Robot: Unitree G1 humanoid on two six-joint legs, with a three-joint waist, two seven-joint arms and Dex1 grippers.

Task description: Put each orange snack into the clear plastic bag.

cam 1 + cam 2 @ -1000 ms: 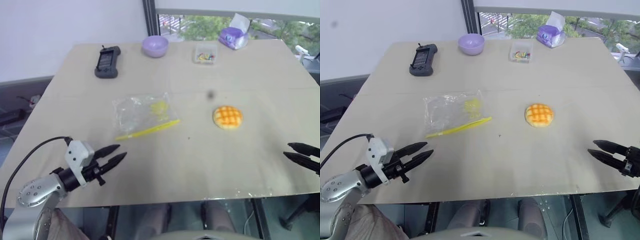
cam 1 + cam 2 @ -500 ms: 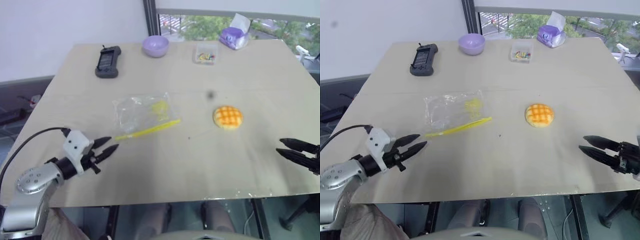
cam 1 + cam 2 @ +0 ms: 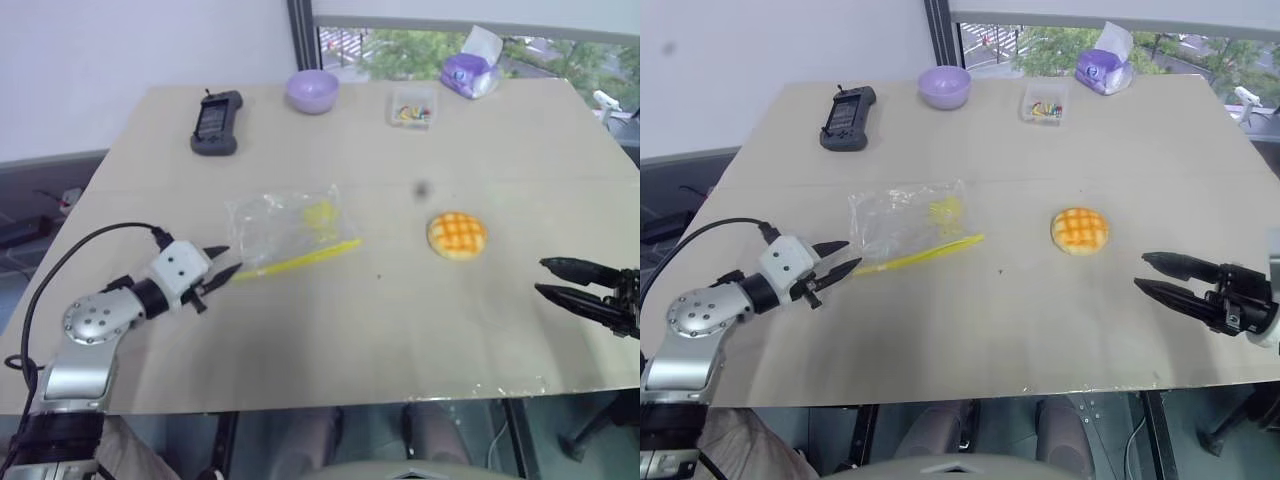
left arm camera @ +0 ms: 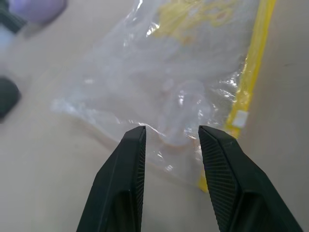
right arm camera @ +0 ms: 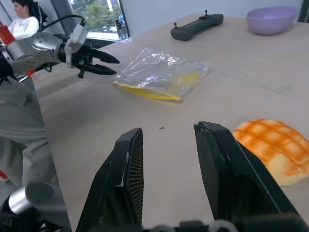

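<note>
— While the left hand (image 3: 838, 257) hangs low over the tabletop (image 3: 330, 340), how do its fingers stand?

— Parted, with nothing between them. Its tips sit just beside the near left corner of the bag (image 3: 285, 226), at the end of the yellow closure strip (image 3: 300, 260). In the left wrist view the two black fingers (image 4: 123, 186) frame the crinkled edge of the bag, though I cannot tell whether they touch it.

— And the bag itself?

— It lies flat on the tabletop, see-through and wrinkled, with a faint yellow mark on its upper side and the strip along its near edge.

— What about the right hand (image 3: 1155, 277)?

— Spread as well and empty, pointing across toward the bag from the right side. The bun (image 3: 456, 235) lies to the right of the bag, apart from it, between the bag and the right hand, which is near the bun but clear of it. Its top is domed, golden-orange, scored in a grid.

— Anything beyond the bag?

— Farther back from the bag, a dark handheld controller (image 3: 215, 123) to the left, a lilac bowl (image 3: 312, 91) straight behind, then a small clear box of coloured bits (image 3: 412, 108) and a purple tissue pack (image 3: 468, 72) off to the right. A seated person (image 5: 23, 21) shows at the edge of the right wrist view.
</note>
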